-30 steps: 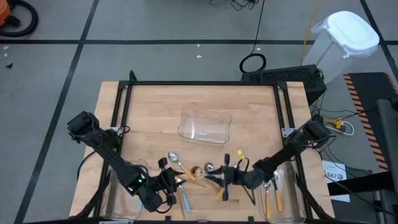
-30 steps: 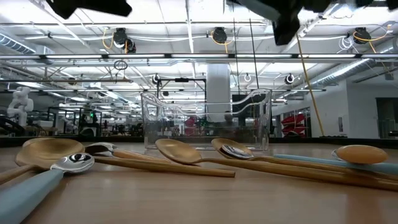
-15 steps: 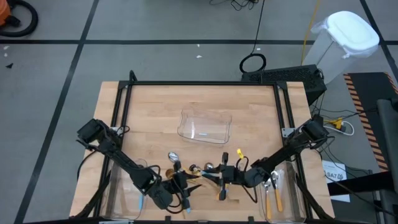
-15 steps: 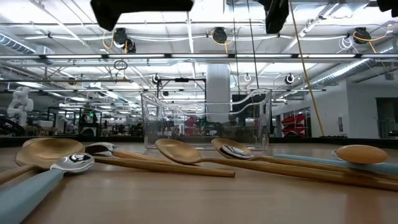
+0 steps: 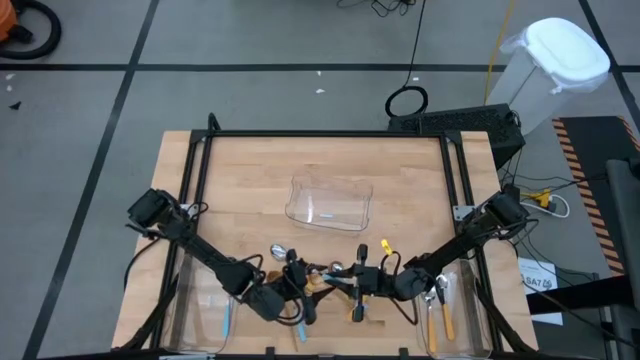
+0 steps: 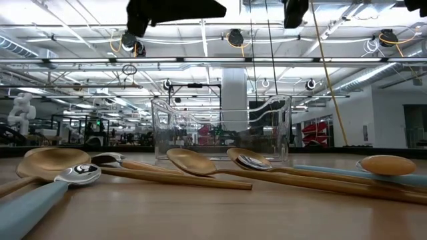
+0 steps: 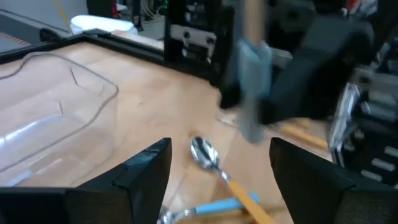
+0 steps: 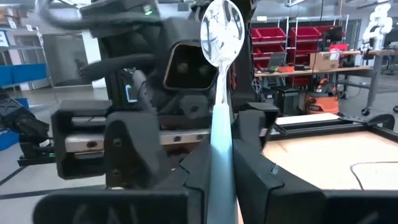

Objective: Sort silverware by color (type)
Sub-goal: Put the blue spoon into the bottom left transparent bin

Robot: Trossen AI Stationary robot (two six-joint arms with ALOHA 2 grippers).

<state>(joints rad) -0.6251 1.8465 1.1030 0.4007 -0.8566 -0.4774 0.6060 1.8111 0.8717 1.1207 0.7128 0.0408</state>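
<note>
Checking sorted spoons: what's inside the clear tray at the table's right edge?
The tray holds two orange-handled spoons lying side by side. Its near end runs out of the picture, so anything there stays unseen.

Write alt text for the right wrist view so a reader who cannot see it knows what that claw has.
The right claw is shut on a light-blue-handled spoon, its silver bowl raised in front of the camera. Just past it looms the left arm's dark claw, with wooden table beyond.
</note>
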